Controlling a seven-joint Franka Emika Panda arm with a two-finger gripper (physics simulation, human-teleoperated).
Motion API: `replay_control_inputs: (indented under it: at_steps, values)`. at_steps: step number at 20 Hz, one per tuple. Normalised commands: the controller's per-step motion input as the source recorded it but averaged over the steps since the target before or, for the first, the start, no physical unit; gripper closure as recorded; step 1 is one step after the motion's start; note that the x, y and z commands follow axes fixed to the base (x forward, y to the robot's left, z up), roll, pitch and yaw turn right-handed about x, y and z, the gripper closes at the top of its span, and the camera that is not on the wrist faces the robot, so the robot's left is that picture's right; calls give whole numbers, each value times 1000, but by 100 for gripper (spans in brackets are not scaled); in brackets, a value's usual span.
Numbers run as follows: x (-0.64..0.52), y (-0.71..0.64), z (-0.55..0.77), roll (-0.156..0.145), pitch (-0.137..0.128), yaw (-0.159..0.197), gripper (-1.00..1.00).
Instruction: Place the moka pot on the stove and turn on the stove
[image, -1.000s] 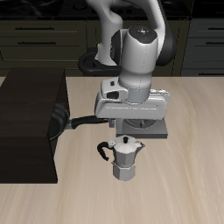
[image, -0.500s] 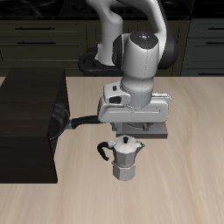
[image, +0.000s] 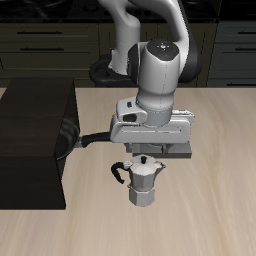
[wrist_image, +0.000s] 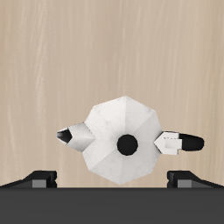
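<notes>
Standing upright, moka pot (image: 145, 181) untilted

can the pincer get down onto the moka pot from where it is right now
No, it must first move forward. The pincer hangs just behind the moka pot, its fingertips spread wider than the pot's body in the wrist view, and nothing lies between. The frying pan and stove sit farther back.
</notes>
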Motion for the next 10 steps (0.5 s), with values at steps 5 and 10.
replay_control_inputs:
  at_steps: [5,10]
  values:
    - [14,-42,-127,3,24,-15,-100]
    - [9,-95,-73,-5,10,-26,-100]
